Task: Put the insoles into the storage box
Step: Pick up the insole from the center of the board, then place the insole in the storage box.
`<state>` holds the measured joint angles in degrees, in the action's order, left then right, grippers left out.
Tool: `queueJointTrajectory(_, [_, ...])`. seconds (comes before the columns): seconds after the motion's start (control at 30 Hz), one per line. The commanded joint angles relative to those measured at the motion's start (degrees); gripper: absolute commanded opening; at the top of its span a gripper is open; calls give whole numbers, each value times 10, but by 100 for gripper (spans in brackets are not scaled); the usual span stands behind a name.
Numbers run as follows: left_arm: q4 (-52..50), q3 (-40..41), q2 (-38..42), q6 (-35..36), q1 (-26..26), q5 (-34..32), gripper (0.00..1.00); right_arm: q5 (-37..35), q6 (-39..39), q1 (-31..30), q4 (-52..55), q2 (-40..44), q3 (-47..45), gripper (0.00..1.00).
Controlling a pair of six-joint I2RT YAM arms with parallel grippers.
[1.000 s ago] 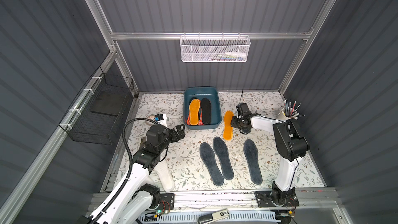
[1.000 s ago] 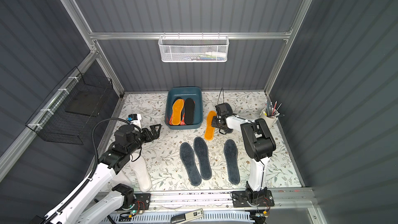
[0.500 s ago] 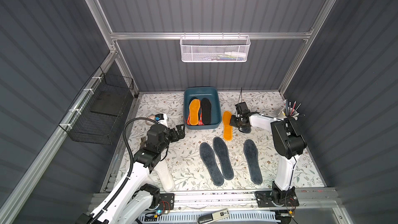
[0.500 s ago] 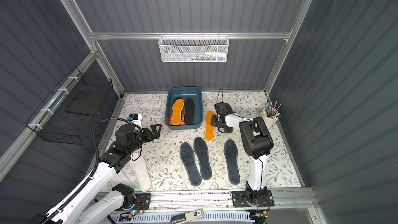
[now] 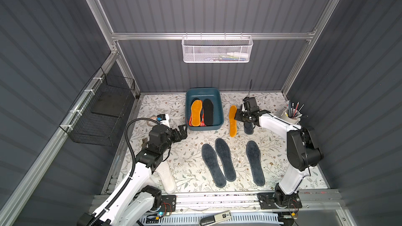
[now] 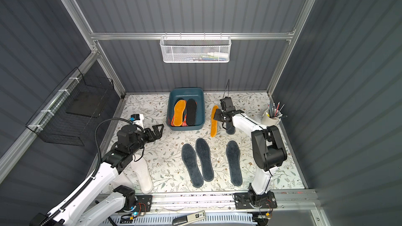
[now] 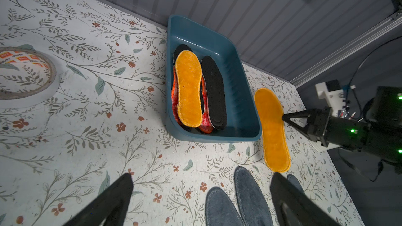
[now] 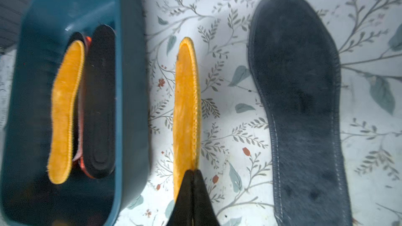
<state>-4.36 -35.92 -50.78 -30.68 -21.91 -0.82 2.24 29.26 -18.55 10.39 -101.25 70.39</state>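
Low wall (storage box (image 5: 219, 108)) just beside orange insole (image 5: 232, 121)

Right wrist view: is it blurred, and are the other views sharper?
Right wrist view: smeared, most on the box and the grey insole. Left wrist view: sharp, the orange insole beside the box shows its stitched edge. Both top views: clear.

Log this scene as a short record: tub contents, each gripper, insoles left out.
Teal plastic storage box: holds fuzzy orange insole, black insole, red-orange mottled insole beneath
Right gripper: jaws shut on second fuzzy orange insole, tilted on edge beside box
Left gripper: jaws open, empty
Left on floral table: four fuzzy dark grey-blue insoles, two white textured insoles
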Motion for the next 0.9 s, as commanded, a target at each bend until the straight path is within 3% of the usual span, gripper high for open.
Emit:
queueJointTrajectory(0.0, [32, 8, -10, -11, 3, 18, 100, 4, -11, 2, 10, 23, -15, 0])
queueJointTrajectory(0.27, [130, 11, -68, -34, 3, 87, 100, 8, -23, 2, 29, 102, -36, 0])
queueJointTrajectory(0.57, [252, 0, -160, -56, 3, 234, 99, 65, -33, -6, 9, 199, -64, 0])
queueJointTrajectory(0.87, [415, 8, -227, -127, 4, 332, 98, 117, -21, -62, -26, 212, -61, 0])
